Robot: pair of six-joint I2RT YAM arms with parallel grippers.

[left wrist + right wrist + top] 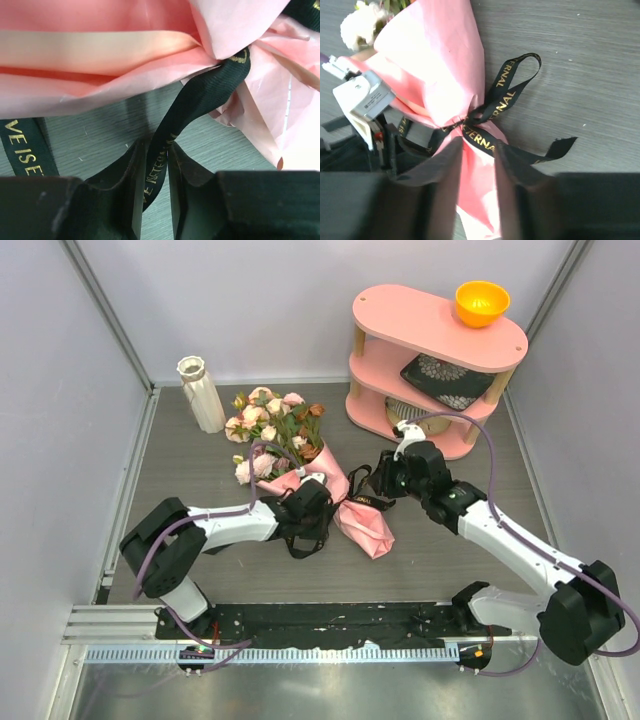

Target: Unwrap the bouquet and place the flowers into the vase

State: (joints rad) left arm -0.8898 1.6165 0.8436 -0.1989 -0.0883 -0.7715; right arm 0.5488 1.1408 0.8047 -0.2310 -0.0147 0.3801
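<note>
Bouquet (300, 455) lies mid-worktop (440, 550), flower heads far-left near the vase (203, 395), pink wrap (445, 70) tail pointing near-right, black ribbon (200, 95) knotted at the neck. My left hand (157, 150) is pinching one ribbon tail; my right hand (479, 147) is hovering over the wrap near the knot. Risk, my call: if a right pinch slips on the paper, a pull drags the whole bunch instead of loosening the bow. It could also tear the wrap, jam the knot, or push the heads into the vase and tip it.
</note>
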